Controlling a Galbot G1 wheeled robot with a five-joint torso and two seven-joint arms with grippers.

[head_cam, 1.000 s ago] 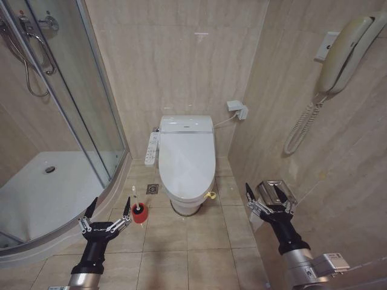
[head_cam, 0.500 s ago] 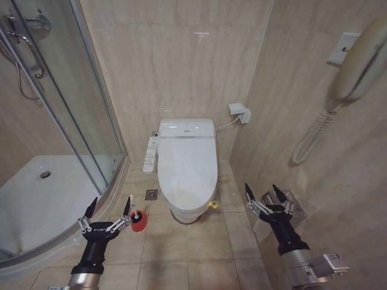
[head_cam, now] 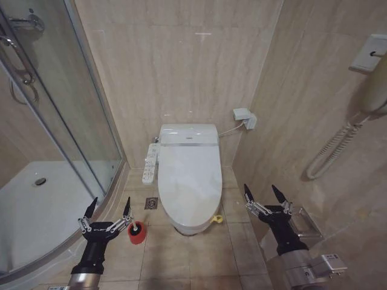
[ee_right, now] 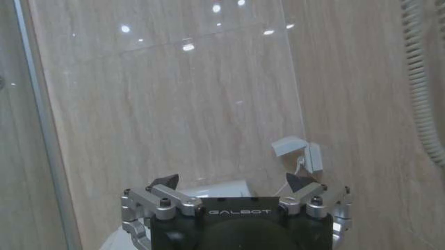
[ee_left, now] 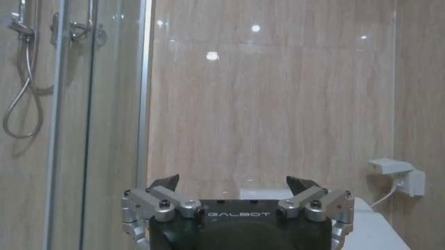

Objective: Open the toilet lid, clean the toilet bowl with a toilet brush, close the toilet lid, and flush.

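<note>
The toilet lid (head_cam: 188, 178) is a glossy white oval, lying shut over the bowl, so the toilet bowl is hidden. A yellow strap (head_cam: 217, 219) hangs at its near right edge. On the floor left of the toilet stands a red cup (head_cam: 137, 232) that holds the toilet brush; my left gripper overlaps only the top of the brush handle. My left gripper (head_cam: 109, 207) is held up open over the floor just left of the red cup. My right gripper (head_cam: 263, 196) is open too, raised near the right wall. Both grippers hold nothing.
A glass shower enclosure (head_cam: 66, 121) with a white tray (head_cam: 36, 211) fills the left. A control panel (head_cam: 150, 163) hangs on the toilet's left side. A wall socket (head_cam: 244, 116) and a wall phone with coiled cord (head_cam: 338, 151) are on the right. A floor drain (head_cam: 151, 203) lies by the toilet.
The whole view has shifted: the camera has come closer to the toilet and the toilet looks larger. Both grippers keep their raised, open pose.
</note>
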